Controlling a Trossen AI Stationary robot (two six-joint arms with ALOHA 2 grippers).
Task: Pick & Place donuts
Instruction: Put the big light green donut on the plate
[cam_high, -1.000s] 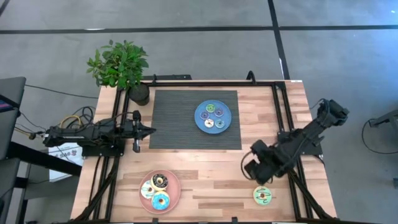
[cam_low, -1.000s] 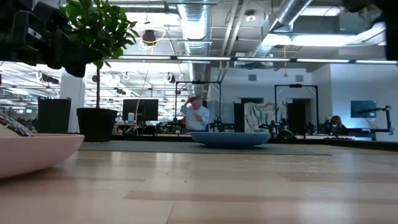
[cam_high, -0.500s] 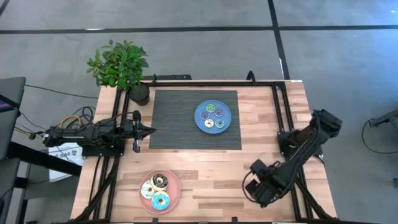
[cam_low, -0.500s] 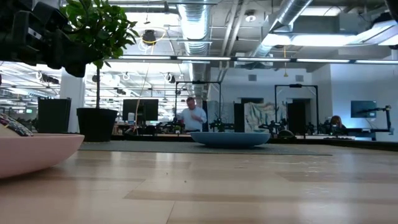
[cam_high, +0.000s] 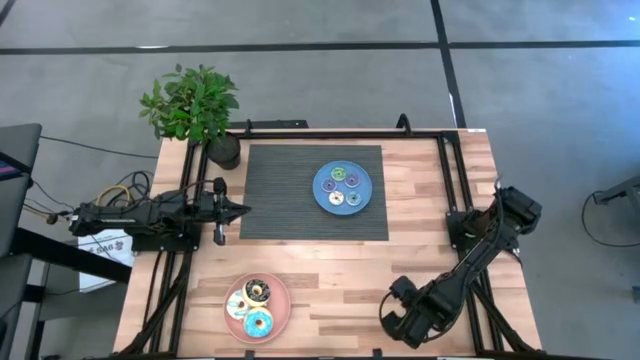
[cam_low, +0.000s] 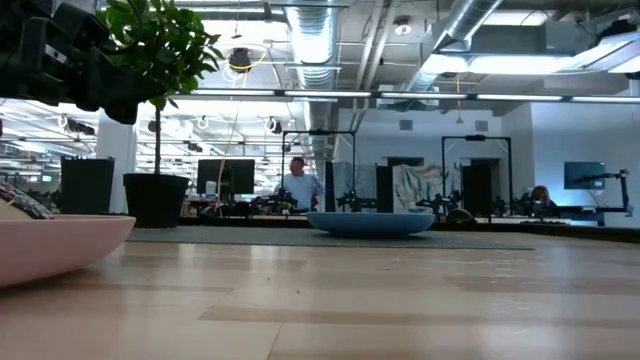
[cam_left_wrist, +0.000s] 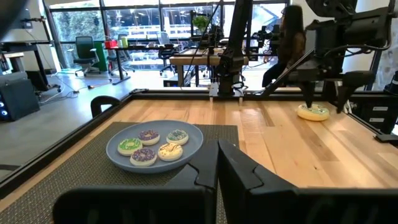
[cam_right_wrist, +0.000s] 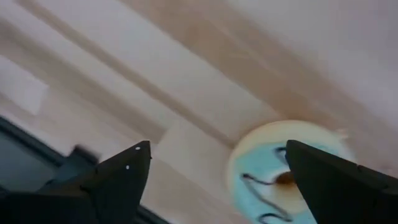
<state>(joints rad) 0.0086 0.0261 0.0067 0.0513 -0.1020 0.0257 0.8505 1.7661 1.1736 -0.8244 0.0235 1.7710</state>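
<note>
Having just swung nearer, hovering the right gripper (cam_right_wrist: 217, 149), fingers spread wide, over the green donut (cam_right_wrist: 292, 180) at the table's (cam_high: 340, 290) near-right corner, readying the pick, keeping the left gripper (cam_high: 222, 210) closed, parked left.

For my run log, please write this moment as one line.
right gripper: open, above green donut on table's near right | left gripper: shut, waiting at left edge | pink plate: three donuts | blue plate: five small donuts
</note>
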